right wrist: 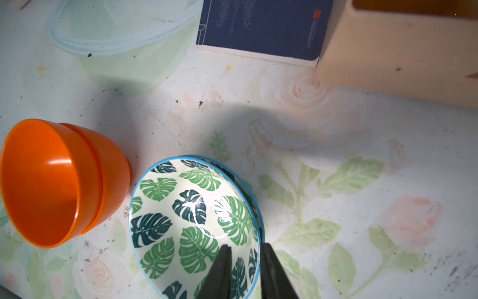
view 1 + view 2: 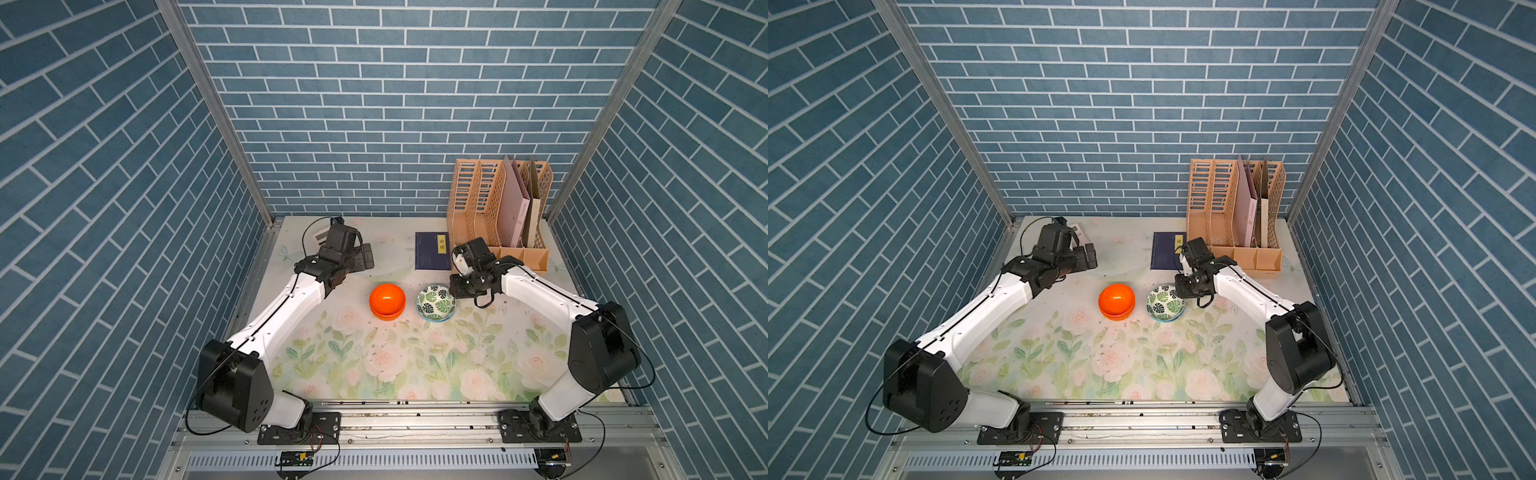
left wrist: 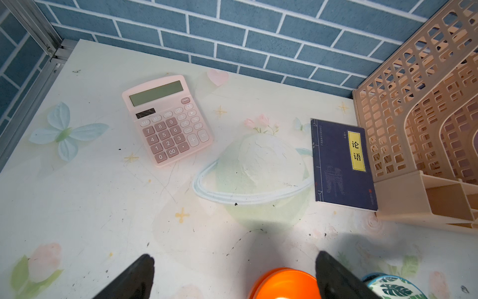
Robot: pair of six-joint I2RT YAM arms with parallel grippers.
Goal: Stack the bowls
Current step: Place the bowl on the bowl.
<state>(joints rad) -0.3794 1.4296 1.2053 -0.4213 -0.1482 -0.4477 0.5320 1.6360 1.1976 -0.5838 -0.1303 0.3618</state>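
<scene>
Two orange bowls (image 2: pixel 387 300) (image 2: pixel 1117 300) stand nested at mid-table, one inside the other (image 1: pixel 51 181). To their right is a leaf-print bowl (image 2: pixel 435 301) (image 2: pixel 1165 305) (image 1: pixel 186 207), seated in a second one whose blue rim (image 1: pixel 262 226) peeks out beneath. My right gripper (image 1: pixel 245 259) (image 2: pixel 453 291) is above the upper leaf bowl's right rim, still partly open and not yet gripping it. My left gripper (image 3: pixel 235 269) (image 2: pixel 365 257) hangs open behind the orange bowls (image 3: pixel 284 284), holding nothing.
A pink calculator (image 3: pixel 168 119) lies at the back left. A dark blue book (image 2: pixel 432 249) (image 3: pixel 341 163) lies flat beside a beige file rack (image 2: pixel 494 208) at the back right. Brick-pattern walls close the table on three sides.
</scene>
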